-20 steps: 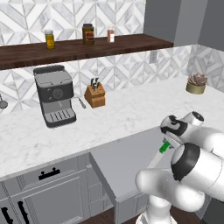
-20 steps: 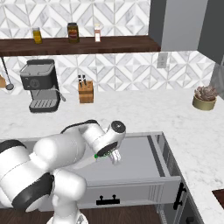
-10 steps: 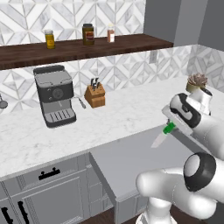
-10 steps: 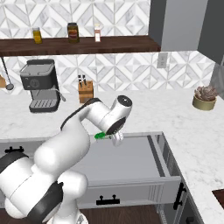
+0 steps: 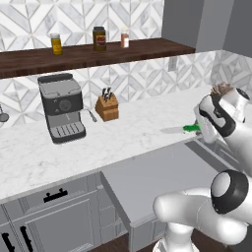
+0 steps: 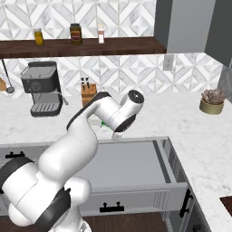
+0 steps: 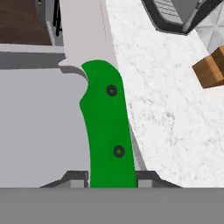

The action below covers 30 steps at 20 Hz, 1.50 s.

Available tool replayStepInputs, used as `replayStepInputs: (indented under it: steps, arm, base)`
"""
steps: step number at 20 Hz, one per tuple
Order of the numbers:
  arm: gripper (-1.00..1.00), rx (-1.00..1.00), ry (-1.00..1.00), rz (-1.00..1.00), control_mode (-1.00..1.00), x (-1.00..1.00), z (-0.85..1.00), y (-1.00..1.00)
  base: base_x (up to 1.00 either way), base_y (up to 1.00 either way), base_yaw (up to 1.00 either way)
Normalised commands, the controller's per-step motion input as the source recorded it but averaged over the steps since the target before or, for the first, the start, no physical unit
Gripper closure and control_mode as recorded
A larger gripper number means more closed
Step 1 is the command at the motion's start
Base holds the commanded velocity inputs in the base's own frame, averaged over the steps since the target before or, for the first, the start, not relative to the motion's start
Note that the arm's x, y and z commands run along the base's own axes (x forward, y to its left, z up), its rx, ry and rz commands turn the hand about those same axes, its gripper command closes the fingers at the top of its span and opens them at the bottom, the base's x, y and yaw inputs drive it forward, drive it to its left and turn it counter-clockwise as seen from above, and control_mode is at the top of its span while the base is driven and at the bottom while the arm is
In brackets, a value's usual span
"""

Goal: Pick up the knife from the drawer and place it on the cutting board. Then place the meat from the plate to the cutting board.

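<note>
My gripper (image 7: 111,179) is shut on the knife (image 7: 107,127), with the green handle between the two fingertips (image 7: 76,177) and the pale blade running away from the hand. In the left base view the knife (image 5: 181,129) hangs level above the counter's front edge, blade pointing left, and the gripper (image 5: 199,129) holds its handle end. A bit of green handle (image 6: 103,123) peeks out beside the hand in the right base view. The drawer (image 5: 157,172) (image 6: 136,158) stands pulled open below, its grey inside bare. A dark brown corner that may be the cutting board (image 6: 226,205) shows at the lower right. Meat and plate are out of view.
A tan knife block (image 5: 107,107) (image 6: 87,94) and a coffee machine (image 5: 61,106) (image 6: 43,88) stand at the back of the marble counter. A potted plant (image 6: 212,102) sits at the right. Jars line the wooden shelf (image 5: 98,49) above.
The arm has swung up and to the right, carrying the knife from over the drawer to above the counter's front edge. The grip stayed shut.
</note>
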Motion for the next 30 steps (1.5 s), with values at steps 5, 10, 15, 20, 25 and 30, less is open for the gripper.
replayStepInputs:
  steps: [5,10,15,20,25,30]
  arm:
    - [1.0,0.02,0.18,-0.55,-1.0,0.05,0.25,0.25]
    - [1.0,0.05,0.07,-0.76,-1.0,0.0,0.01,0.39]
    - [1.0,0.06,0.06,-0.56,-1.0,-0.03,0.0,0.26]
    - [1.0,0.01,0.0,-0.03,1.0,-0.02,0.0,0.02]
    - [1.0,0.0,0.0,0.0,1.0,0.0,0.0,0.0]
    - [1.0,0.0,0.0,0.0,1.0,0.0,0.0,0.0]
  base:
    - [0.0,0.0,0.0]
    - [0.0,0.0,0.0]
    - [0.0,0.0,0.0]
    - [-0.09,0.04,-0.02]
    - [-0.46,0.0,-0.47]
    - [-0.54,0.0,-0.66]
